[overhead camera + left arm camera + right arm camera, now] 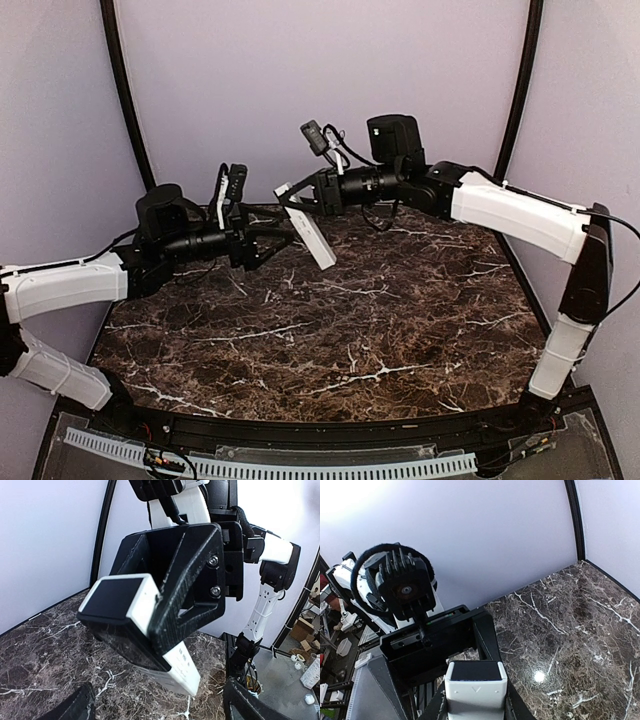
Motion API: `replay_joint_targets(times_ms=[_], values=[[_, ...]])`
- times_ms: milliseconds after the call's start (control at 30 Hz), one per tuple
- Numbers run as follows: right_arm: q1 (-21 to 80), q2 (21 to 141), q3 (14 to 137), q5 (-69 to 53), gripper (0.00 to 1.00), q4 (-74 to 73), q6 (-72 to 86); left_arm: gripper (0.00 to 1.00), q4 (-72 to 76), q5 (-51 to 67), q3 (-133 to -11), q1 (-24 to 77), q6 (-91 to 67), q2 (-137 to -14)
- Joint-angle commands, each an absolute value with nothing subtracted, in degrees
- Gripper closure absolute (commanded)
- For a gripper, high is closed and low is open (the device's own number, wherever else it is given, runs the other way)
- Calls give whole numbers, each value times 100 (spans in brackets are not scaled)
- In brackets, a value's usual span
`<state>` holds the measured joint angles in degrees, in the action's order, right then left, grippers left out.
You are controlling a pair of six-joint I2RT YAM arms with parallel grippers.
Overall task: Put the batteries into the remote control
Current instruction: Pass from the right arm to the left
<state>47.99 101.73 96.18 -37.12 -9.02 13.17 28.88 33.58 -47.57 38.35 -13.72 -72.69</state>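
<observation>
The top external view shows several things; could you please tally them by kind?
Slim white rectangular remote control: 1
Black grippers: 2 (left gripper, right gripper)
White-and-black robot arms: 2 (left arm, right arm)
Dark marble table: 1
Total: 6

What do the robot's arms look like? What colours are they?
The left arm and right arm have smooth white shells with black joints and round black motors. Thin black cables loop along them. The left gripper and right gripper are black, made of angular, ridged plastic. I can't see any markings.
</observation>
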Motion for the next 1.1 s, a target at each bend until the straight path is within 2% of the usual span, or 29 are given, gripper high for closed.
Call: replay_joint_targets(times_ms=[0,267,400,600,833,1033,1067], values=[[4788,9862,9421,-3929,96,-55,1674,13,3398,3600,-4844,3916,-1679,-7339],[4790,9870,9308,-4089,97,475,1944,15,3641,3550,-5039,4038,-2109,-7743],[4788,9868,9294,-4134,97,535,1991,20,3654,3579,-5109,4043,-2180,-7881],[4792,9900,9280,-4223,97,614,2042,35,3884,3691,-5110,4041,-2256,-7926],[4790,9933,9305,-4245,97,615,2066,48,4111,3823,-5089,4050,-2390,-8062],[4790,9973,9333,-4311,97,560,2065,73,4229,3940,-5044,4052,-2401,-8070],[4790,9979,9334,-4329,97,548,2058,75,4241,3939,-5032,4052,-2400,-8058]])
